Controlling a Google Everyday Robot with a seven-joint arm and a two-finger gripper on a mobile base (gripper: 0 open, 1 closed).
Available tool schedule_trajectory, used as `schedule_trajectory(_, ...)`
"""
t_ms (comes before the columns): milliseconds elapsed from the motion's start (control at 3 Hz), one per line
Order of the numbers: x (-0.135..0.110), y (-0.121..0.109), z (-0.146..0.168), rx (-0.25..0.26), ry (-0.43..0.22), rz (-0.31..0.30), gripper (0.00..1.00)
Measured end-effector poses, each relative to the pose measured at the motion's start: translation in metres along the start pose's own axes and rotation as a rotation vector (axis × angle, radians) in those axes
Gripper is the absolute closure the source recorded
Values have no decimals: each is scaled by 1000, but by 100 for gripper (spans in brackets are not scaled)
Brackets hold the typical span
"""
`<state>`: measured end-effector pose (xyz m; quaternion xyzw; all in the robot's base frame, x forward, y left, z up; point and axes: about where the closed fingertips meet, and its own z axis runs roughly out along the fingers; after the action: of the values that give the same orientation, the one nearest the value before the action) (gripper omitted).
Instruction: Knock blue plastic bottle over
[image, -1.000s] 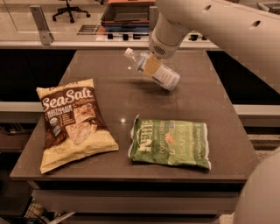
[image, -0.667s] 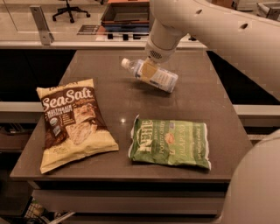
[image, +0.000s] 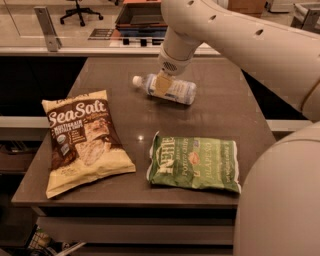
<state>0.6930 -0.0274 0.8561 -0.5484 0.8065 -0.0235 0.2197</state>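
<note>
The blue plastic bottle (image: 170, 89) lies on its side on the brown table (image: 125, 125), toward the back middle, its white cap pointing left. My gripper (image: 162, 84) comes down from the white arm at the upper right. It sits right over the bottle's middle, and a tan finger pad (image: 162, 85) covers part of the bottle.
A cream and brown Sea Salt chip bag (image: 82, 140) lies flat at the front left. A green chip bag (image: 194, 162) lies flat at the front right. My arm's large white body (image: 280, 200) fills the right side. A counter and office chair stand beyond the table.
The bottle went from tilted in the air to lying flat on the table, shifting left. The gripper moved down and left with it.
</note>
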Motion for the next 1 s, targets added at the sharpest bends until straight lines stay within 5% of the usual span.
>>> schedule_trajectory(1000,0,1,2,-3,3,-1,12)
